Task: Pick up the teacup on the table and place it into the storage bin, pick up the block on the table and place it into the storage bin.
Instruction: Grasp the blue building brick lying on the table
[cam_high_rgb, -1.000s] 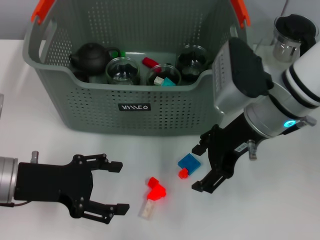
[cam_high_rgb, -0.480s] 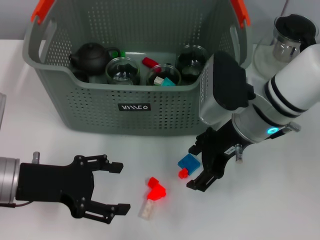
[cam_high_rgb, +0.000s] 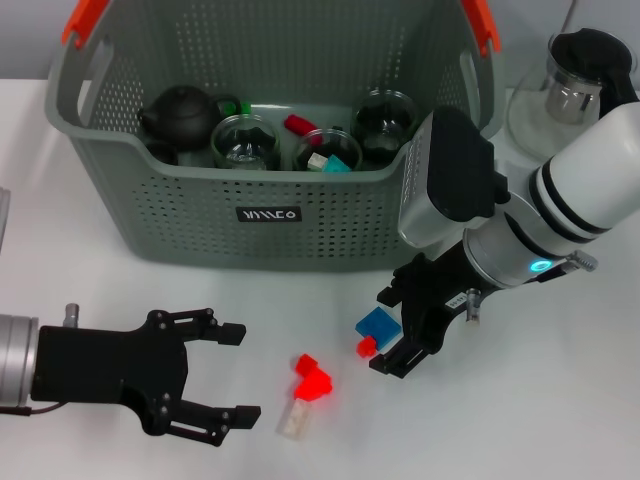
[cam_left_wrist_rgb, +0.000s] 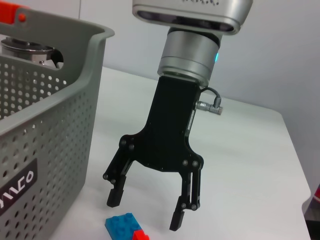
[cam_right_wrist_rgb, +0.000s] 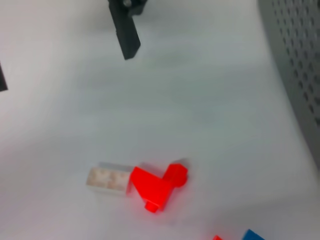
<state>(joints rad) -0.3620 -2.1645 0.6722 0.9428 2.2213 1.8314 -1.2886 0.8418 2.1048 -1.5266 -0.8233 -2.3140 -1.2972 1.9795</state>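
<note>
The storage bin (cam_high_rgb: 265, 150), a grey-green perforated basket with orange handle ends, stands at the back of the white table (cam_high_rgb: 560, 420) and already holds a dark teapot (cam_high_rgb: 182, 115), several glass cups and a few small blocks. No teacup is left on the table; a glass pitcher (cam_high_rgb: 580, 80) stands well to the right of the bin. The right end effector (cam_high_rgb: 398, 330) has shifted left and down over the last second and now hangs with its jaws spread wide, above the blue block (cam_high_rgb: 380, 323) that sits with a small red piece (cam_high_rgb: 366, 346) just in front of the bin. The left wrist view shows that same end effector (cam_left_wrist_rgb: 150, 212) poised with its fingertips above the blue block (cam_left_wrist_rgb: 121, 223), not yet closed. That approach suggests the block grasp is the step in hand, with the lift and drop into the bin still to come. The left end effector (cam_high_rgb: 235, 372) hovers low at the near left, open and empty, near the red block cluster (cam_high_rgb: 312, 380) and a pale translucent block (cam_high_rgb: 295, 419).
</note>
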